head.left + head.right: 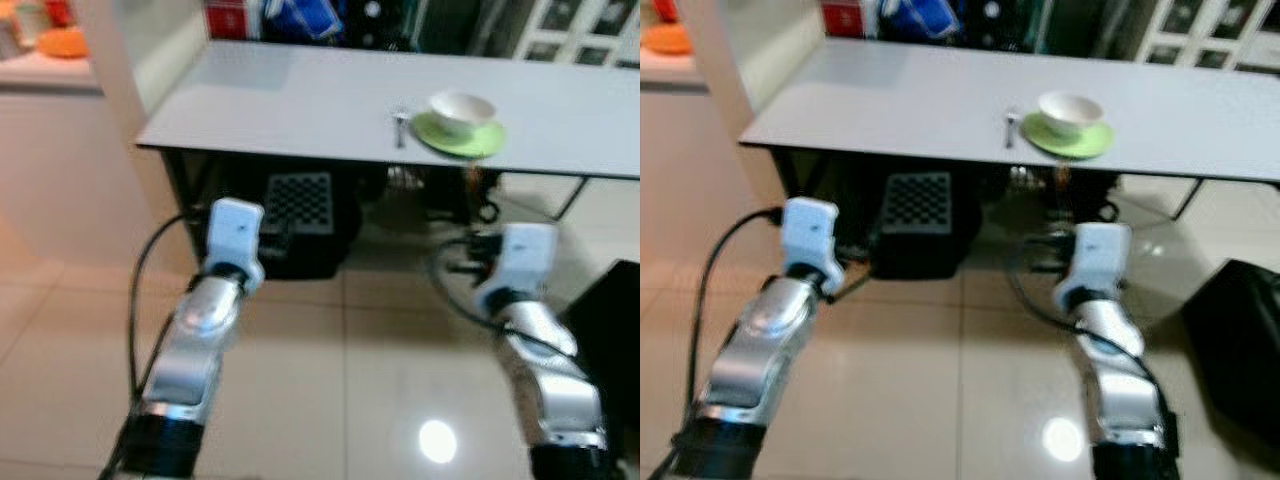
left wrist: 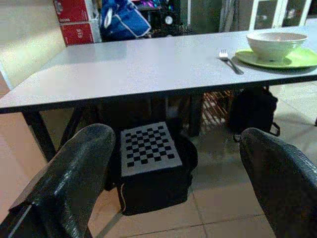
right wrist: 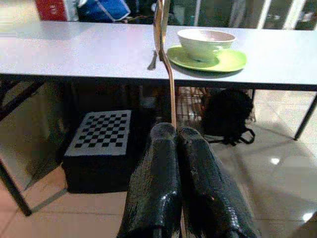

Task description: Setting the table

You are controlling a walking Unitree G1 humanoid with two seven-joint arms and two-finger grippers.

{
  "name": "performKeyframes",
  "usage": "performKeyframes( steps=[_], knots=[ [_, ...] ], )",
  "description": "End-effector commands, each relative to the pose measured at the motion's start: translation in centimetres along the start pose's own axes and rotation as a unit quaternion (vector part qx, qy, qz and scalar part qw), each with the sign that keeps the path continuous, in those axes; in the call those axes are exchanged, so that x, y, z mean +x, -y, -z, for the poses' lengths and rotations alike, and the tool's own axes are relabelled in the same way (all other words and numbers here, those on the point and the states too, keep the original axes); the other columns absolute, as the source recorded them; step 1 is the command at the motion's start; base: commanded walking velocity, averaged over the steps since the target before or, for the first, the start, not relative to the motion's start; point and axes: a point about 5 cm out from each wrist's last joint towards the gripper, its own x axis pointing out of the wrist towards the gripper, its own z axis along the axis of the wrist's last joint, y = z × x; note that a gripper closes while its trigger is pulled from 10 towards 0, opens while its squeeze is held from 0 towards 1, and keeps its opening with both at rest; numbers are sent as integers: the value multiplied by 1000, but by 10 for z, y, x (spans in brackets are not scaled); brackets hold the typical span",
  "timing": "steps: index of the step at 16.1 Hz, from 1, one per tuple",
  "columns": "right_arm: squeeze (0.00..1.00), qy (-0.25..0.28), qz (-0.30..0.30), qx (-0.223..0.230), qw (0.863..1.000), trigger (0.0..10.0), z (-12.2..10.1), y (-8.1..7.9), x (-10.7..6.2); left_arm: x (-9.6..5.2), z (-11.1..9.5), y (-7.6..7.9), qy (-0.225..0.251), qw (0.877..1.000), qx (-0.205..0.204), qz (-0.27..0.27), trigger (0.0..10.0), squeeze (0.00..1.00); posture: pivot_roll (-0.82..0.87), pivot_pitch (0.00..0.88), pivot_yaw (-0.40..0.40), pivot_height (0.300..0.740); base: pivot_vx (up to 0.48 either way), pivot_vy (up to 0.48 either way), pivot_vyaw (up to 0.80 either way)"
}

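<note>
The right gripper (image 3: 177, 136), fingers clenched on a thin utensil (image 3: 163, 59), faces the table (image 1: 320, 100) near-edge setting of bowl (image 1: 462, 108), plate (image 1: 470, 140) and fork (image 1: 400, 127), probably to complete it; the left gripper (image 2: 178, 173) is released.

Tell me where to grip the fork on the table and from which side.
Grip the fork by its handle, the end nearest the table edge, coming from above on the robot's side. It lies flat, tines pointing away, close beside the green plate, so a sideways approach looks crowded.
</note>
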Motion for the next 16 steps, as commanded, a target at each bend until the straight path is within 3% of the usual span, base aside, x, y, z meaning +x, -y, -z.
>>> performKeyframes(
  steps=[1, 4, 9, 14, 16],
  knots=[
    [0, 6, 11, -13, 1000, 10000, -6, 8, -3, -1, -1, 12, 3, 1000, -2, 23, 10000, 0, -2, 0, -13, 740, 0, -341, 0],
    [0, 6, 13, -15, 1000, 10000, -6, 12, -2, 0, -1, 14, 4, 1000, 3, 22, 10000, 0, 8, 0, -17, 740, 0, -340, 0],
    [0, 11, 14, -13, 1000, 10000, -11, 9, -1, -3, -3, -2, 17, 1000, -8, -15, 10000, 0, -4, 0, -18, 740, 0, -331, 0],
    [0, 28, -18, -18, 999, 10000, -26, -2, 8, 1, -22, -4, 56, 998, 11, -14, 10000, 0, 20, 0, -24, 740, 0, 0, 0],
    [0, 23, -12, 1, 1000, 10000, -25, -5, 9, 1, -21, -7, 60, 998, 9, -13, 10000, 0, 14, 0, -19, 740, 0, 0, 0]
  ],
)
